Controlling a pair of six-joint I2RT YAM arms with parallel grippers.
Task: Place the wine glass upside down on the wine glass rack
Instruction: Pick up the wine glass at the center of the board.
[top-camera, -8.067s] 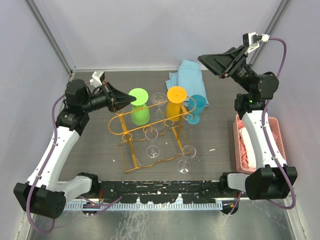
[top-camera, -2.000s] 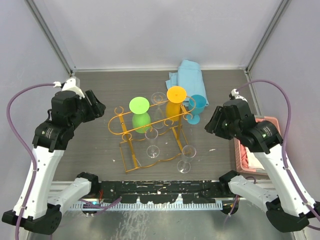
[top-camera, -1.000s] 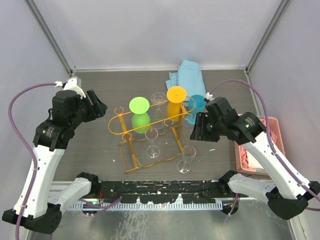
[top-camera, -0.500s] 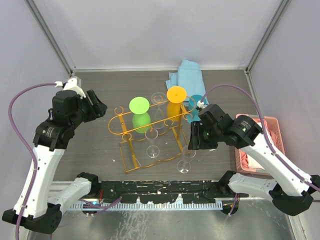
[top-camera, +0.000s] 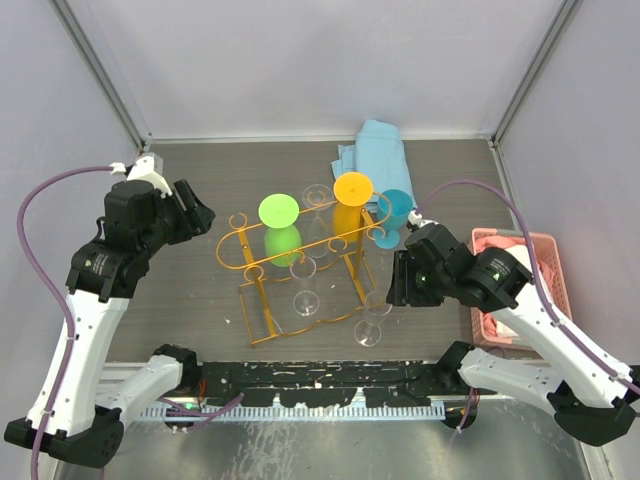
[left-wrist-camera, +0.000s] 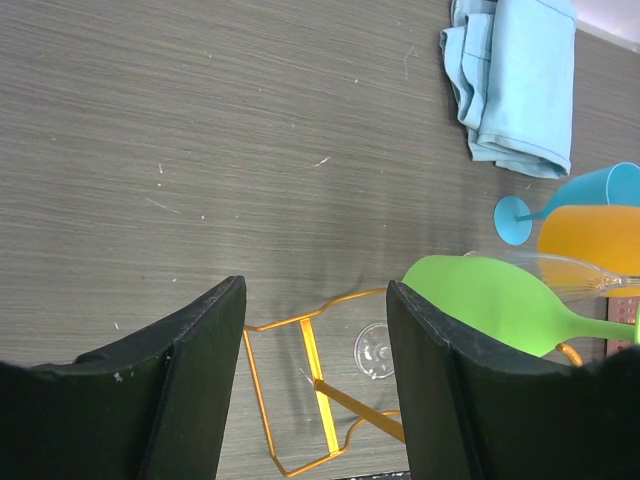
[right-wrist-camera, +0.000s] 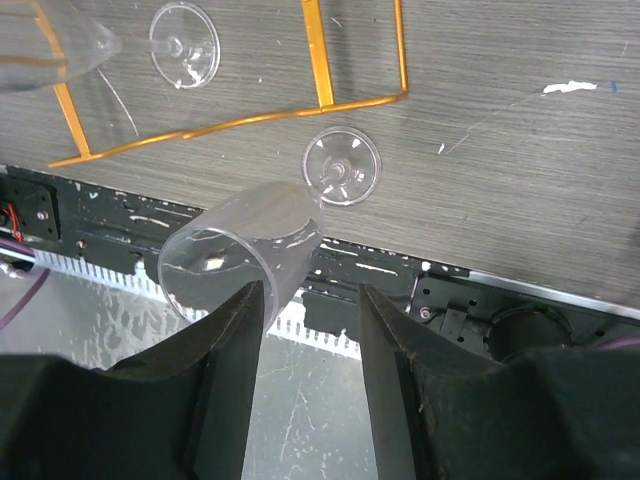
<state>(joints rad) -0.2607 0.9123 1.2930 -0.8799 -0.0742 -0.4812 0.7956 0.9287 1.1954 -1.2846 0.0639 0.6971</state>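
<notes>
- Tabletop seen from above: an orange-gold wine glass rack (top-camera: 300, 262) stands mid-surface (top-camera: 190, 300). A green glass (top-camera: 278, 212) and an orange glass (top-camera: 352, 188) hang foot-up from its top rail.
- A clear wine glass (top-camera: 372, 314) stands upright on its foot close to the near edge of the surface. It is just beside the rack's near right corner and not yet on the rack.
- What has changed: over the last two seconds the right arm has swung in from the right toward this glass.
- The right end effector (right-wrist-camera: 310, 300) now hovers over the glass, sitting slightly farther right than half a second ago.
- In the wrist view its fingers are partly spread with nothing pinched between them. The bowl's rim shows against the inner edge of one finger; whether they touch is unclear.
- The left end effector (left-wrist-camera: 315, 300) has barely moved in the last two seconds. It is spread wide and empty, poised off the rack's left end.
- Judgement: the approach to the clear glass looks under way. Gripping it, turning it over and hanging it all remain.
</notes>
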